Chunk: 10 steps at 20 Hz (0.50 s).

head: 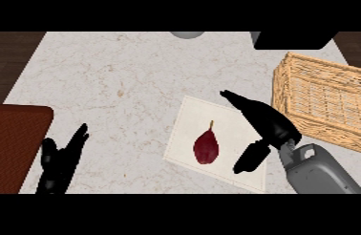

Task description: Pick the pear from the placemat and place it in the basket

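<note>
The big pale counter [120, 81] has little brown speckles on it. At the right stands a woven basket [310, 129], light tan in color. At the left edge lies a flat brown mat [21, 143]. A white placemat [190, 129] lies a bit turned, near the basket but not touching it.

The right hand [264, 119] is over the right side of the placemat. Its fingers [236, 99] are straight and close together, and they point up and to the left. Its thumb [250, 160] sticks out away from them, down over the placemat. The hand holds nothing.

The left hand [60, 162] rests at the lower left with its fingers straight and a little spread.

The pear [206, 145] lies flat near the middle of the placemat, just left of the thumb and not touching it. It is dark red and shaped like a drop, with a thin light brown stem. Its fat end faces the robot. Its stem end points away, tipped a little to the right. So its long way runs from near to far.
</note>
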Motion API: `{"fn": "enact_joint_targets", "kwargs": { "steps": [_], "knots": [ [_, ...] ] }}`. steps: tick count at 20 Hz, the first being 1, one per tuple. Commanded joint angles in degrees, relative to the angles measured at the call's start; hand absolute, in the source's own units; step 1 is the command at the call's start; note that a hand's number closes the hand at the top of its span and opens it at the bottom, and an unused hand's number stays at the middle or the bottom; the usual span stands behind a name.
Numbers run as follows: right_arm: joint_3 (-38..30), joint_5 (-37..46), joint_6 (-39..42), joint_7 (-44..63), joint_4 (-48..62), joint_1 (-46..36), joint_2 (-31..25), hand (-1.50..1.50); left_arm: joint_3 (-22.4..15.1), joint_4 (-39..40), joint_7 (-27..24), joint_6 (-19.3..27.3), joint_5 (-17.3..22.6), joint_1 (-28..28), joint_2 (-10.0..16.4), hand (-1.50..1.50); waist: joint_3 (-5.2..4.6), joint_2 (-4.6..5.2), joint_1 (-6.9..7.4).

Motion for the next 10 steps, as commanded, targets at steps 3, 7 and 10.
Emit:
{"fn": "enact_joint_targets", "kwargs": {
  "steps": [3,7,10],
  "knots": [
    [0.4,6.2,-1.6,-4.9,6.6,1.2,4.8,-1.50,1.0,-1.0,2.9,-1.6,0.1,3.1,0.2,0.00,-0.52,0.33,0.24],
    [0.6,9.2,-1.5,-1.7,4.6,1.1,8.9,-1.50,0.2,1.8,2.0,0.1,-2.8,1.0,-3.1,0.00,-0.54,0.29,-0.05],
    [-1.4,9.5,-0.7,-1.9,6.7,-1.0,10.9,-1.50,3.2,5.5,1.9,-3.4,-1.0,-1.9,-1.6,0.00,-0.55,0.33,-0.09]
  ]
}}
